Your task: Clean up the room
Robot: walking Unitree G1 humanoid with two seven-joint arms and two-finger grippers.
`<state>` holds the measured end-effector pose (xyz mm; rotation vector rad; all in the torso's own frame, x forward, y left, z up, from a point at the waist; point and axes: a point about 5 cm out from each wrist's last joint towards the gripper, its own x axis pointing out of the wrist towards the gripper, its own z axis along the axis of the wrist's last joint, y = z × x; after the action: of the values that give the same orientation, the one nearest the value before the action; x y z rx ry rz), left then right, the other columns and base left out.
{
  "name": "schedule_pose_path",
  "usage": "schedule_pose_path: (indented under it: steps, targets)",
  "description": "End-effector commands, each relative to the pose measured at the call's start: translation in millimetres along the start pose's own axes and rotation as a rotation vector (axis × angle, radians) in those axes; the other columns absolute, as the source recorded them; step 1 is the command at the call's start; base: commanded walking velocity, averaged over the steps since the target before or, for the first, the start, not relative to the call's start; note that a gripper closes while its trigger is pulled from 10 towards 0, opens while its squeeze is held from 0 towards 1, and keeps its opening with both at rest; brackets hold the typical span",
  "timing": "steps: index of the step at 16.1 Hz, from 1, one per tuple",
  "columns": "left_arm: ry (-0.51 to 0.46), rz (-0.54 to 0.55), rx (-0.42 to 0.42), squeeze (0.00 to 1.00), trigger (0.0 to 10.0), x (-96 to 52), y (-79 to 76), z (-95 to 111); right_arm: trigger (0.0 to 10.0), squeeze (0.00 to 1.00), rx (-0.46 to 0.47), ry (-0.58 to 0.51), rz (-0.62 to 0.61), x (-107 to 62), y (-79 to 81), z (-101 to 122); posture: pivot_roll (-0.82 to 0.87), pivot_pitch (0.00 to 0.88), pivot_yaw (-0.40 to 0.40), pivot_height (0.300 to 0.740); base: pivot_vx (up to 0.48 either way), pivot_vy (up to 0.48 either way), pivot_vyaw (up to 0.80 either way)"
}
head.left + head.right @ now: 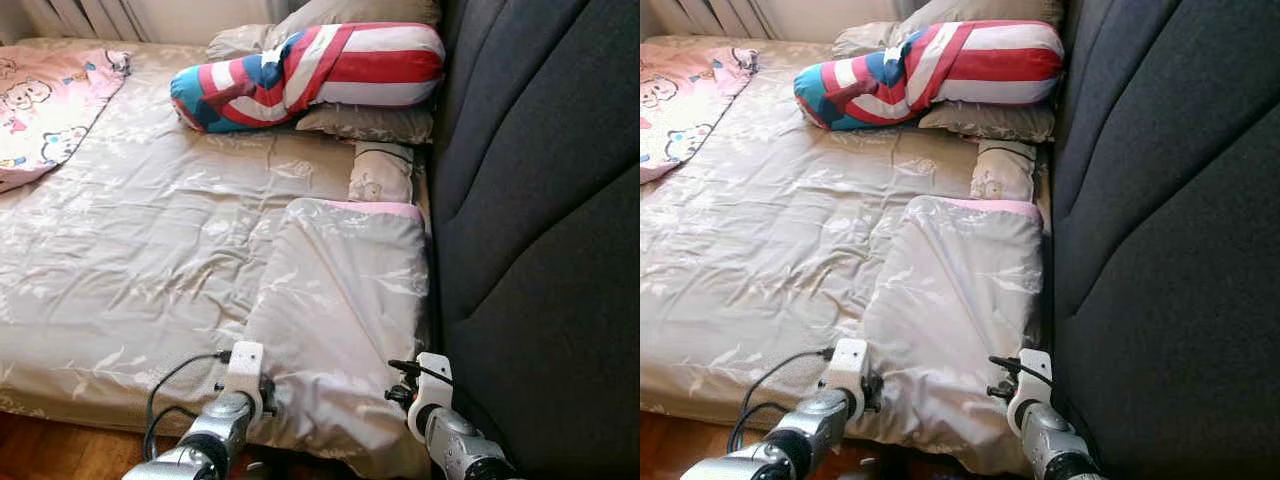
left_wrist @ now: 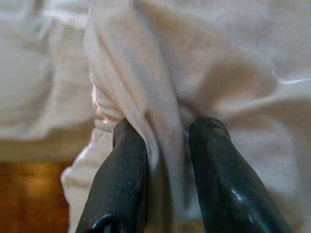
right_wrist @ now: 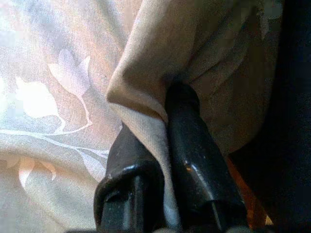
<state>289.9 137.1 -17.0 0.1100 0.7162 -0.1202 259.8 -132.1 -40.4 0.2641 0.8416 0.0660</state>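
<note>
**Ana:** At six o'clock, nearest the camera, both arms reach the foot of the bed. What are they holding?

**Ben:** The same folded beige blanket (image 1: 340, 300). The left gripper (image 2: 165, 145) has a fold of it pinched between its two black fingers, at the blanket's near left corner. The right gripper (image 3: 163, 126) is clamped tight on the near right corner — a peak of cloth is squeezed between its fingers, close beside the dark grey headboard (image 1: 540, 240) at three o'clock.

**Ana:** And how does the blanket lie?

**Ben:** It rests on the mattress as a doubled panel running from six toward twelve o'clock, its pink-trimmed far edge turned over. Its near edge hangs over the bed's side above the wooden floor (image 1: 40, 450).

**Ana:** Further out?

**Ben:** Just past the fold, a small printed cushion (image 1: 382, 172) is tucked against the headboard. Beyond that, at twelve o'clock, a striped red, white and blue bolster (image 1: 310, 75) lies on grey pillows (image 1: 365, 122). At ten o'clock, a pink cartoon-print quilt (image 1: 50, 100) is spread loosely across the far corner.

**Ana:** So how far along is the tidying?

**Ben:** Partway, I'd judge. The blanket looks folded at least once and is held for another fold or a shift. The pink quilt is unfolded — and the pillows look unsorted, so plenty remains.
</note>
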Motion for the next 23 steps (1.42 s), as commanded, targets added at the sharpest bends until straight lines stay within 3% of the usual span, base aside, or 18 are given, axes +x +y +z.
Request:
schedule_pose_path:
  steps: [1,3,4,5,7,12,13,14,17,18,21,22,23]
  targets:
    - [-0.02,-0.024,0.058,0.0,10.0,1.0,-9.1,6.4,10.0,0.0,0.0,0.077,0.035,-0.2,8.4,-21.1,0.0,0.217,-0.025,0.74,0.0,0.0,0.0]
    - [-0.047,-0.01,0.083,0.0,10.0,1.2,-5.1,12.1,10.0,0.0,-0.001,0.079,0.035,-0.2,8.8,-21.6,0.0,0.215,-0.024,0.74,0.0,0.0,0.0]
    - [-0.155,0.017,0.063,0.0,10.0,-3.8,24.0,14.3,10.0,0.0,-0.001,0.081,0.038,-0.1,9.5,-21.7,0.01,0.213,-0.024,0.74,0.0,0.0,0.0]
    - [-0.2,0.024,0.057,0.0,10.0,-8.1,38.5,11.9,10.0,0.0,-0.002,0.082,0.039,-0.1,9.7,-21.8,0.01,0.213,-0.024,0.74,0.0,0.0,0.0]
    - [-0.199,0.047,0.078,0.0,10.0,-16.5,63.3,-2.2,10.0,0.0,-0.004,0.086,0.038,-0.1,9.8,-22.6,0.01,0.206,-0.024,0.74,0.0,0.0,0.0]
    - [-0.271,0.05,0.072,0.0,10.0,-21.4,58.7,-2.1,10.0,0.0,-0.008,0.088,0.044,0.0,10.8,-23.0,0.01,0.201,-0.024,0.74,0.0,0.0,0.0]
    - [-0.312,0.047,0.072,0.0,10.0,-23.0,53.4,7.4,10.0,0.94,-0.012,0.084,0.045,0.0,10.5,-22.5,0.01,0.199,-0.025,0.74,0.0,0.0,0.0]
    - [-0.344,0.045,0.07,0.0,10.0,-24.6,49.1,16.9,10.0,1.0,-0.011,0.069,0.037,0.1,9.2,-20.4,0.01,0.197,-0.026,0.74,0.0,0.0,0.0]
    - [-0.378,0.053,0.062,0.0,10.0,-27.0,45.3,30.4,10.0,0.99,-0.07,0.0,0.011,0.3,5.9,-9.0,0.01,0.189,-0.027,0.74,0.0,0.0,0.0]
    - [-0.392,0.058,0.051,0.0,10.0,-29.8,42.5,34.0,10.0,0.95,-0.101,-0.099,0.019,0.0,7.8,5.8,0.0,0.179,-0.027,0.74,0.0,0.0,0.0]
    - [-0.396,0.049,0.041,0.0,10.0,-33.2,37.1,35.6,10.0,0.95,-0.112,-0.221,0.022,-2.5,7.5,25.1,-0.01,0.165,-0.027,0.74,0.0,0.0,0.0]
    - [-0.395,0.047,0.043,0.0,10.0,-33.2,36.2,36.5,10.0,0.82,-0.129,-0.262,0.018,-4.6,5.4,29.6,-0.01,0.153,-0.027,0.74,0.0,0.0,0.0]
    - [-0.405,0.048,0.043,0.0,10.0,-33.9,36.0,38.6,10.0,0.0,-0.124,-0.29,0.02,-6.1,3.9,32.2,-0.01,0.151,-0.027,0.74,0.0,0.0,0.0]
